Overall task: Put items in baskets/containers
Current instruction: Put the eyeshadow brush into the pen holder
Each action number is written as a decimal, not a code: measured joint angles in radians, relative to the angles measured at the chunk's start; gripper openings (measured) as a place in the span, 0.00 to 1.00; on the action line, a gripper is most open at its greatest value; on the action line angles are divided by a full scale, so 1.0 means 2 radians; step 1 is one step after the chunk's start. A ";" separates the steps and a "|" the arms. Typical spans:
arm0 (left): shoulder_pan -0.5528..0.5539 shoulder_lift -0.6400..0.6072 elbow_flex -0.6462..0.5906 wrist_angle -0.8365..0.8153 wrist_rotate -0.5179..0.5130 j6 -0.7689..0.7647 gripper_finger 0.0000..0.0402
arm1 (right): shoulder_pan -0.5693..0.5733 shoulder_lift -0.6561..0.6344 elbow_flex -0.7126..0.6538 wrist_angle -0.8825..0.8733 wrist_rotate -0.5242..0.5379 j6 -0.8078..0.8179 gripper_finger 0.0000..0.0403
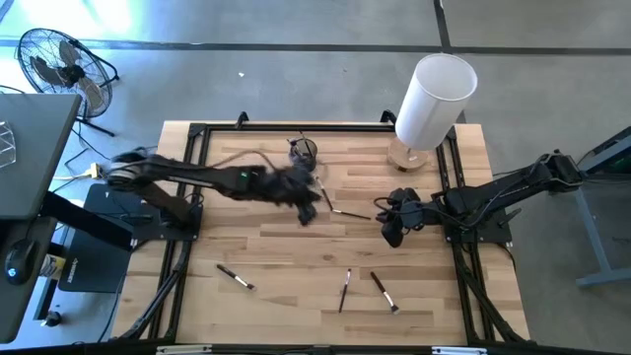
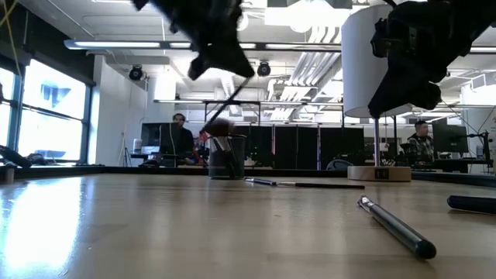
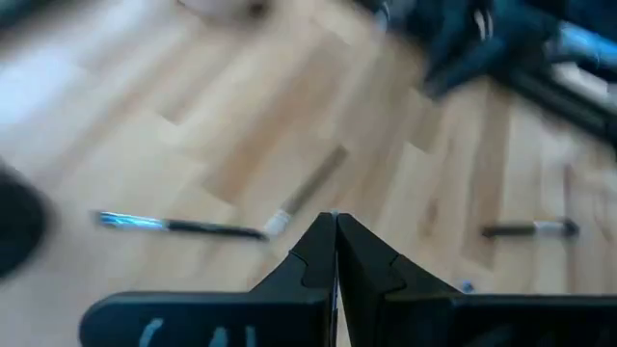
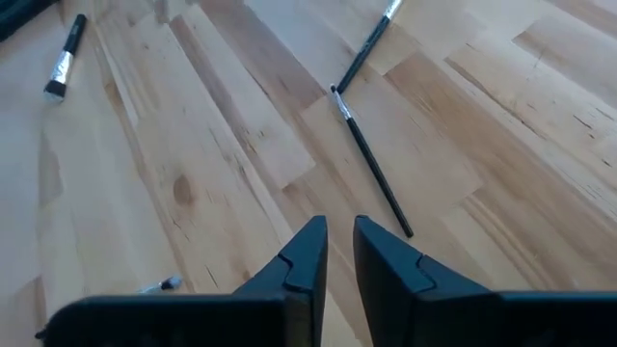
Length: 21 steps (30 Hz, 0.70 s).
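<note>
The black mesh cup (image 1: pixel 305 151) (image 2: pixel 227 159) stands on the far middle of the table. Brush heads stick up from it, one of them reddish (image 2: pixel 219 124). My left gripper (image 1: pixel 308 212) (image 2: pixel 232 74) (image 3: pixel 335 220) is shut and high above the table, just on the near side of the cup. My right gripper (image 1: pixel 392 235) (image 4: pixel 339 226) is slightly open and hovers right of centre. Two dark brushes (image 1: pixel 350 213) (image 4: pixel 371 164) lie in a V between the grippers. Three more brushes (image 1: pixel 235 278) (image 1: pixel 344 289) (image 1: pixel 385 292) lie flat near the table's near edge. My left gripper is shut on a thin dark brush handle (image 2: pixel 231 99). In the low view the handle slants down from the fingertips toward the cup's rim, clear of the table. The wrist view shows only the closed fingertips (image 3: pixel 323 241), so which part of the handle they grip is hidden.
A tall white cylinder (image 1: pixel 434 94) (image 2: pixel 372 70) on a round wooden base (image 2: pixel 378 172) stands at the far right corner, behind my right gripper. Black frame rails run along the table's left and right sides. Bare wood lies between the cup and the near brushes.
</note>
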 joint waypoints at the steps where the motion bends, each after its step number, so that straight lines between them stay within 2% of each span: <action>1: 0.009 -0.023 -0.028 0.045 -0.001 0.009 0.00 | 0.000 0.000 0.000 0.002 0.003 0.000 0.12; 6: 0.055 -0.115 -0.164 0.282 -0.014 0.069 0.00 | 0.000 0.000 0.000 0.016 0.043 -0.002 0.12; 9: 0.094 -0.128 -0.230 0.445 -0.013 0.137 0.00 | -0.002 0.000 0.000 0.033 0.082 -0.003 0.12; 12: 0.147 -0.126 -0.280 0.569 0.016 0.174 0.00 | -0.008 0.000 0.000 0.050 0.122 -0.003 0.11; 14: 0.187 -0.113 -0.291 0.612 0.032 0.183 0.00 | -0.014 0.000 0.000 0.058 0.144 -0.006 0.11; 16: 0.225 -0.094 -0.296 0.607 0.054 0.176 0.00 | -0.023 0.000 0.000 0.068 0.155 -0.019 0.11; 21: 0.306 -0.047 -0.280 0.620 0.164 0.166 0.00 | -0.050 0.000 0.000 0.097 0.156 -0.035 0.11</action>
